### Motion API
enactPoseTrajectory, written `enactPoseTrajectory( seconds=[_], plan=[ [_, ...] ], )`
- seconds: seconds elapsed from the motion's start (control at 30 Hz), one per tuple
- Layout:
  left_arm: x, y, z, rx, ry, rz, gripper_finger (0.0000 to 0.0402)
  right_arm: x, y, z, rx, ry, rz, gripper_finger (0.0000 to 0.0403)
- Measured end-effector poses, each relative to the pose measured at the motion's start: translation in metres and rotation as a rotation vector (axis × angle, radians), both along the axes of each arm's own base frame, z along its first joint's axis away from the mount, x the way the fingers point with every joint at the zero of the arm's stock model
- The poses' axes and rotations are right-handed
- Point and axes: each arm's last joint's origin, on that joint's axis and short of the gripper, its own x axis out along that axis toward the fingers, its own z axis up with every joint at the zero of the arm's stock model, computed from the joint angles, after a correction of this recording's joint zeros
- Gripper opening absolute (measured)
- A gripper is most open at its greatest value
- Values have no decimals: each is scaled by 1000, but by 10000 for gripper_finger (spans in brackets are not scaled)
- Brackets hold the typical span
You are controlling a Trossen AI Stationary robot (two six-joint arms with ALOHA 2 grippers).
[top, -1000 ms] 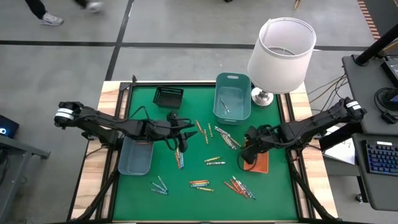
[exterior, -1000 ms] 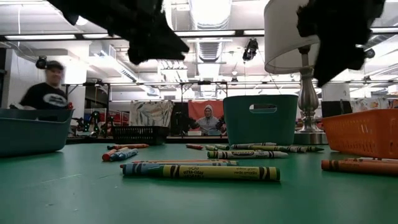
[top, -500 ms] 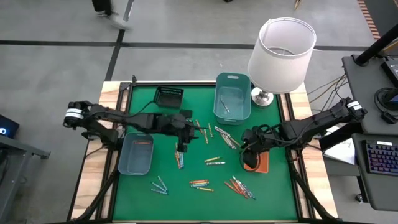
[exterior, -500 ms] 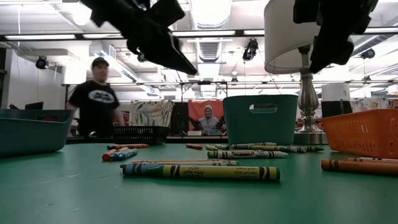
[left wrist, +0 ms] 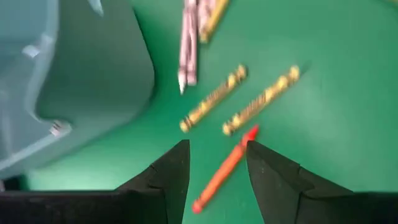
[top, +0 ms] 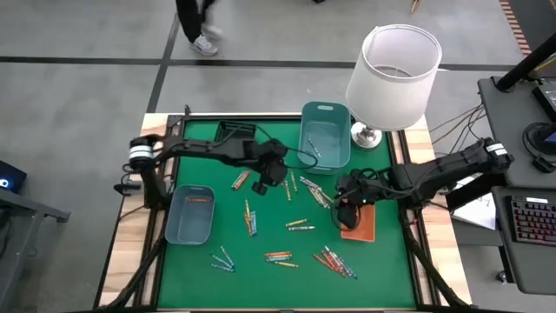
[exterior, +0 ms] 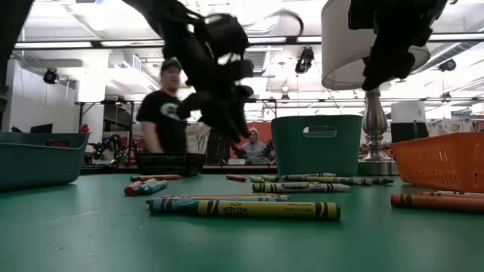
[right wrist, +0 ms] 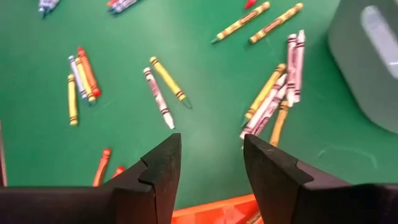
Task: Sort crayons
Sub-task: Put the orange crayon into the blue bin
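The left claw (top: 261, 184) hangs open and empty over the middle of the worktop (top: 216, 180), its two fingers (left wrist: 163, 180) straddling a red crayon (left wrist: 224, 169) that lies flat just ahead of them; that framing suggests the red one is its next pick. At about two o'clock from that claw stands the teal bin (top: 325, 136), and near it lie two yellow-brown crayons (left wrist: 239, 102) and a pale pair (left wrist: 188, 46). The right claw (top: 342, 211) is open too and holds nothing, poised above the far edge of the orange tray (top: 361, 228), which fits a claw that has let go over the tray or is about to reach out. Beyond its fingers (right wrist: 158, 168) a white crayon (right wrist: 158, 98) and a yellow crayon (right wrist: 168, 81) lie in a shallow V, with a bunched heap (right wrist: 277, 99) at about two o'clock from them. Most crayons (top: 300, 224) lie loose across the worktop's centre and toward six o'clock, so sorting looks far from done. A second teal bin (top: 190, 215) sits at eight o'clock with one orange crayon (top: 199, 199) inside. A black basket (top: 234, 133) and a lamp (top: 393, 69) stand at the far edge, and a person (exterior: 165, 113) walks behind.
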Motion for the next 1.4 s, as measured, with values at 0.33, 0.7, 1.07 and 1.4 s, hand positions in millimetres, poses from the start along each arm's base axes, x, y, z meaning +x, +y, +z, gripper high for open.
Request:
enactPoseTrajectory(
  seconds=[0.33, 0.7, 1.07, 1.4],
  plan=[
    [10, 28, -30, -52, 189, -16, 138, 2, -14, 0, -28, 5, -20, 170],
    [13, 34, -50, -58, 216, -9, 112, 2, -18, 0, -45, 11, -16, 171],
    [13, 33, -59, -68, 246, -8, 32, 1, -18, 0, -45, 7, -16, 171],
    [-7, 23, -13, -22, 269, 151, 2, 2, -18, 0, -68, 5, 9, 171]
  ],
)
